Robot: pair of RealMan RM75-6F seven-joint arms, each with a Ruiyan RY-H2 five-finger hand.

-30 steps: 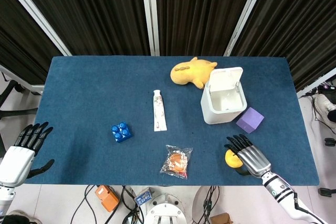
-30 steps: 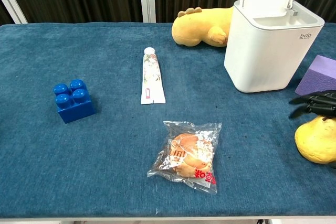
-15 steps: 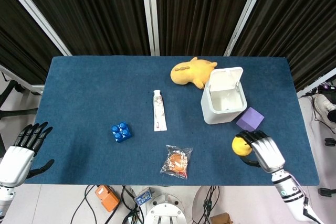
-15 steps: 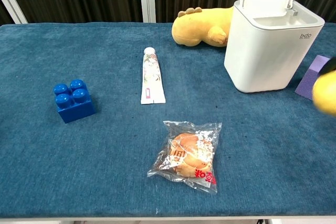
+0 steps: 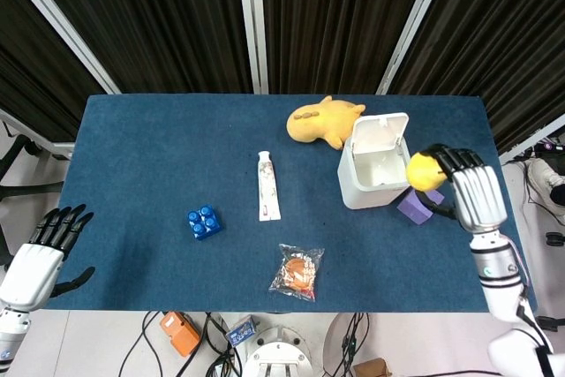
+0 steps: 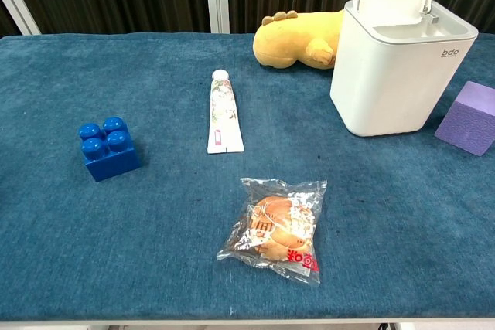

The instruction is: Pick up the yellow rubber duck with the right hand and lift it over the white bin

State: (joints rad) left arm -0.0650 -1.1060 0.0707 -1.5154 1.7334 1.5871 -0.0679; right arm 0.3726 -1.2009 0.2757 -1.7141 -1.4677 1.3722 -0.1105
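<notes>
Nearby: purple block beside white bin, under duck.

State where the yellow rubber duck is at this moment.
In the head view, the yellow rubber duck is held up off the table in the right hand, beside the right edge of the white bin and above the purple block.

The right hand covers much of the yellow rubber duck and purple block.

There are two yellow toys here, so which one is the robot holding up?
The small yellow rubber duck, held in the right hand beside the white bin. The yellow plush toy lies on the table.
</notes>
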